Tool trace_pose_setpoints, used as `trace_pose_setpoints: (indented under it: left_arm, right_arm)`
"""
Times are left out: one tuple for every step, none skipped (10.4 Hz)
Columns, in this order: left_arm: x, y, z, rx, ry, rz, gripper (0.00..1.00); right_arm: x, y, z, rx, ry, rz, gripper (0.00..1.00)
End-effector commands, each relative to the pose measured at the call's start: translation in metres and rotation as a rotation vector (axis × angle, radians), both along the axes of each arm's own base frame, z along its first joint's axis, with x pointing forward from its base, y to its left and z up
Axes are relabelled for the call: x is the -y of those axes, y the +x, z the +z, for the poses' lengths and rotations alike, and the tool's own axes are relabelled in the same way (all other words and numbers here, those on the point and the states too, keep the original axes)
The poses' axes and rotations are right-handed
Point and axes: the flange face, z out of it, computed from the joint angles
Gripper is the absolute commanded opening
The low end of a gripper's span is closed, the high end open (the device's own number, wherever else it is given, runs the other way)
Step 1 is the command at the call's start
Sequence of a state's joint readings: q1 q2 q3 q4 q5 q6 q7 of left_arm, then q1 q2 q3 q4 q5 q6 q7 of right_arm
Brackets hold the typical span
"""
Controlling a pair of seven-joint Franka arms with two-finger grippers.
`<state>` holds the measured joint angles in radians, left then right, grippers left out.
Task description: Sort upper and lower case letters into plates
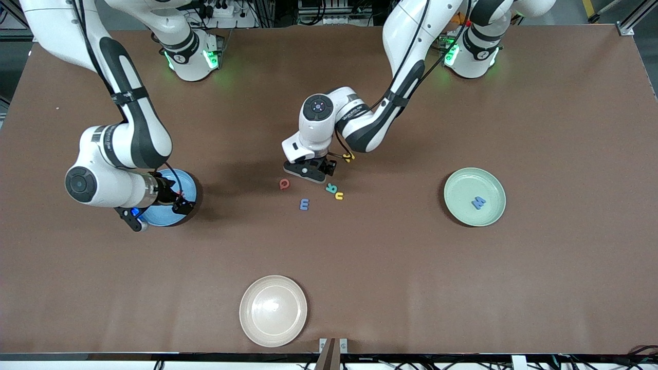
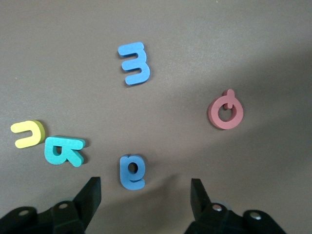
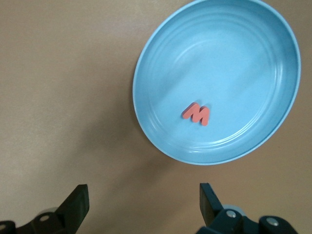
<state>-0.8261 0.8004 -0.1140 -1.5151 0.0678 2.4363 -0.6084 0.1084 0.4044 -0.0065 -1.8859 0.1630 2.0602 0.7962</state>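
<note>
Left claw (image 2: 144,195), fingers apart, low over loose letters (image 2: 131,171) mid-tabletop (image 1: 540,288); cream plate (image 1: 273,310) nearest camera; right claw (image 3: 144,204) apart over blue plate (image 3: 161,63) holding red M (image 3: 197,114); mint plate (image 1: 457,195) holds blue letter (image 1: 478,202).

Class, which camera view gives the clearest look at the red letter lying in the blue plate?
The right wrist view: the red letter lies flat, unobstructed, inside the blue plate. In the front view the right arm covers that part of the plate, hiding the letter. The left wrist view shows only loose letters on the table.
</note>
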Motion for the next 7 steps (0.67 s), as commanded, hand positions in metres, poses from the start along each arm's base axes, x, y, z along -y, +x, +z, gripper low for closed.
trace_pose_setpoints:
  left_arm:
    - [0.006, -0.001, -0.01, 0.004, 0.002, -0.023, 0.78]
    - [0.004, 0.001, -0.014, 0.004, 0.01, -0.022, 0.75]
    - [0.007, 0.0, -0.013, 0.014, 0.012, -0.034, 0.75]
    - [0.006, 0.0, -0.017, 0.018, 0.02, -0.039, 0.74]
    - [0.006, 0.0, -0.021, 0.015, 0.023, -0.04, 0.72]
    - [0.009, -0.002, -0.019, 0.018, 0.021, -0.046, 0.7]
    - [0.008, -0.001, -0.02, 0.017, 0.023, -0.045, 0.68]
  right_arm:
    - [-0.02, 0.003, 0.002, 0.029, 0.033, -0.018, 1.0]
    - [-0.036, 0.003, -0.002, 0.045, 0.035, 0.001, 1.0]
    - [-0.046, 0.004, -0.004, 0.053, 0.036, 0.014, 1.0]
    - [-0.055, 0.005, -0.005, 0.065, 0.038, 0.025, 1.0]
    - [-0.064, 0.008, -0.005, 0.069, 0.04, 0.038, 1.0]
    - [-0.066, 0.008, -0.007, 0.067, 0.039, 0.036, 1.0]
    - [-0.066, 0.009, -0.006, 0.069, 0.037, 0.028, 1.0]
